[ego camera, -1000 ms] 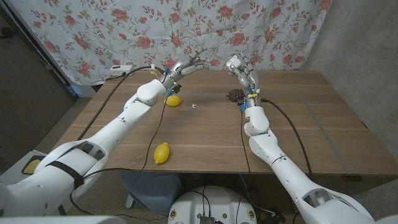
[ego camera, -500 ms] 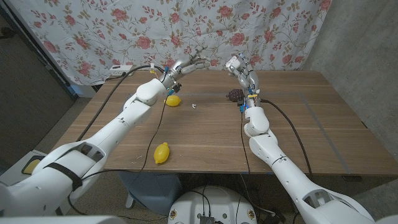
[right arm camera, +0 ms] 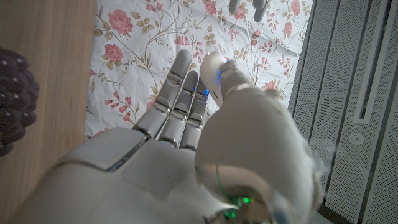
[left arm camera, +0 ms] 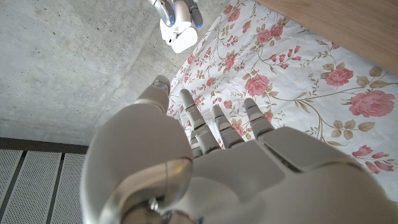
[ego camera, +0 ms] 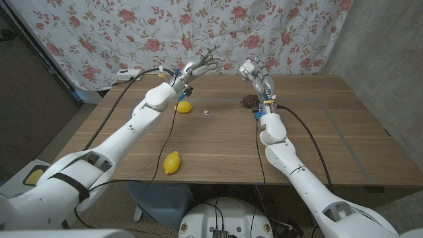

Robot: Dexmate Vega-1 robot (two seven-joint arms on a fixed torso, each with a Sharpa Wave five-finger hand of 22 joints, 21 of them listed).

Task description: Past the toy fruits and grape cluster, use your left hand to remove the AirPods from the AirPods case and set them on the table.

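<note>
Your left hand (ego camera: 201, 65) hangs raised at upper centre of the head view, over the far edge of the wooden table (ego camera: 317, 132), its smooth white fingers (left arm camera: 219, 124) straight and apart, nothing visible in them. Facing it, your right hand (ego camera: 255, 69) is half curled; it grips the AirPods case. A small white piece (ego camera: 207, 112) lies mid-table, too small to read its axis. The knobbly dark grape cluster (ego camera: 249, 101) sits below the right hand; two glossy yellow lemons (ego camera: 184, 107) (ego camera: 172, 162) lie left of centre.
</note>
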